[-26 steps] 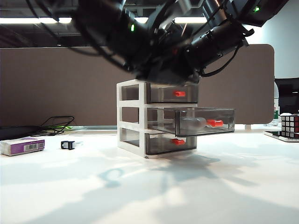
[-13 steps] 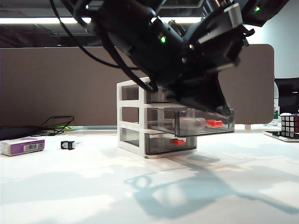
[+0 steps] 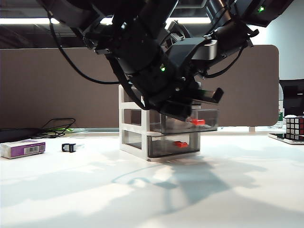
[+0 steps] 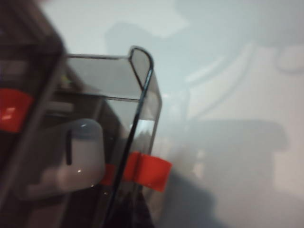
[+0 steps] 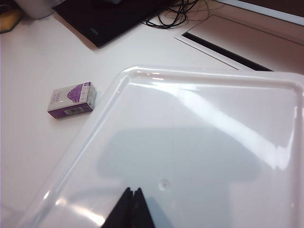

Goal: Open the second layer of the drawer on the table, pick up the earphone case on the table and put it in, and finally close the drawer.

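- Drawers number three in one white-framed drawer unit standing on the table; the bottom handle and the middle handle show red-orange, while the top tier is hidden behind the arms
- Second layer, the middle tier, stands only a little way out from the frame, its front slightly ahead of the bottom drawer
- Earphone case, one in all, lies inside the second layer; the left wrist view shows its white rounded body through the smoky wall, just behind the red-orange handle
- Bottom drawer looks shut flush, with nothing to be made out inside it
- Left gripper is at the front of the second layer, its jaws nearly closed, most likely on the drawer's thin clear wall
- Right gripper hangs just above the glossy white top of the drawer unit, its dark fingertips pressed together and holding nothing
- Off to the left on the table lie one white-and-purple box, one small black clip and a bundle of black cable
- One puzzle cube sits at the far right edge
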Robot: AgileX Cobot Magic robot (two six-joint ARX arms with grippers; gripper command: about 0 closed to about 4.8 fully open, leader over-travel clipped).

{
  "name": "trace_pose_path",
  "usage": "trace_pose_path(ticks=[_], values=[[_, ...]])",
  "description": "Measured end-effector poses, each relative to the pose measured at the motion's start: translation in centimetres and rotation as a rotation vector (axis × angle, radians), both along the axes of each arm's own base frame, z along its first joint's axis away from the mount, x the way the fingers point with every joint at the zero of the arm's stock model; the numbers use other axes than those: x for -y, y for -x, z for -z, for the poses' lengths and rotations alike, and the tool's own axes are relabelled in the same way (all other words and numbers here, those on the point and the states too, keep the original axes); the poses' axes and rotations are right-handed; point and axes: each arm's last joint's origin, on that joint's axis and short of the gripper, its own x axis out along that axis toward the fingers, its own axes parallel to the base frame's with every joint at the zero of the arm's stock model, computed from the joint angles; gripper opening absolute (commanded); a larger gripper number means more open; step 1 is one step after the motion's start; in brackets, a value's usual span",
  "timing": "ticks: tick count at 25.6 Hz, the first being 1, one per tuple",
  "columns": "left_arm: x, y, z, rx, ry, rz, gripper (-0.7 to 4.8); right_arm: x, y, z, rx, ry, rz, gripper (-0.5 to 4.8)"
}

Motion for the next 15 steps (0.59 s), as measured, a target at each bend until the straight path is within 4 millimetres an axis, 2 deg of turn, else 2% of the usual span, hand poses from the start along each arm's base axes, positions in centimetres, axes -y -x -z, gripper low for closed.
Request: trace_pose_path(ticks=[6, 10, 15], values=[[0.0, -0.8, 0.9, 0.049, 0.001, -0.133, -0.06, 0.0, -0.1, 0.0, 0.003, 0.003, 0.016, -0.05], [-0.5, -1.9, 1.6, 0.093, 0.000, -0.297, -0.06, -0.1, -0.2, 0.2, 0.003, 0.002, -0.001, -0.05], [-0.4, -2.0, 1.7, 0.113, 0.012, -0.322, -0.06, -0.1, -0.3, 0.3, 0.004, -0.003, -0.007, -0.05]])
